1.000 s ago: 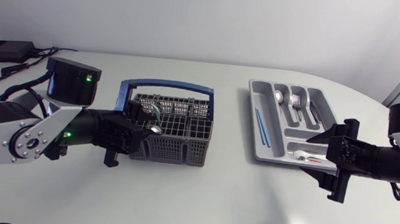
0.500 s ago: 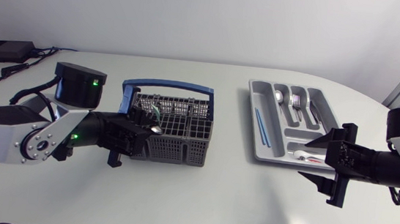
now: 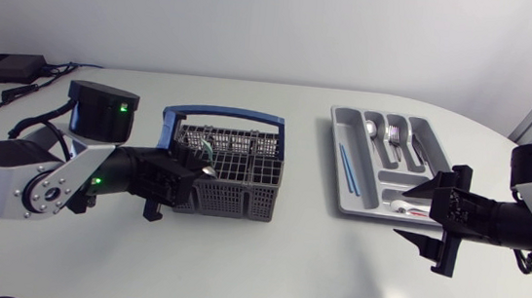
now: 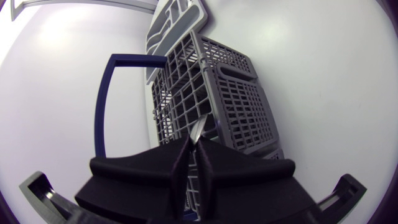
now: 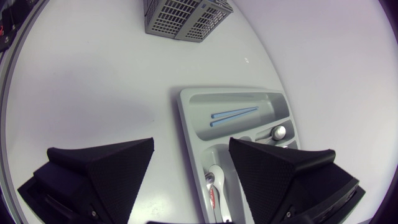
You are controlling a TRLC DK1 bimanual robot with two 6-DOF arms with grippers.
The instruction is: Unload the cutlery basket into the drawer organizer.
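One metal utensil [image 4: 198, 129] is pinched in the left gripper [image 4: 193, 146] at the cutlery basket [image 3: 230, 170], left of frame centre on the desk [image 3: 285, 258]. Drawer organizer [image 3: 337, 141] sits upper right. Right gripper [image 5: 191, 146] is spread over its lower right corner.

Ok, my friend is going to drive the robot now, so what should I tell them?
Left gripper: shut on a thin silver piece at the basket, not yet carried away.
Right gripper: open and empty, by the organizer's near side.
Done: the organizer holds two blue sticks, a spoon, a fork and a white piece in the front slot.
Left: bring the silver piece over to the organizer. More cutlery seems to be in the basket, though what it is can't be made out.
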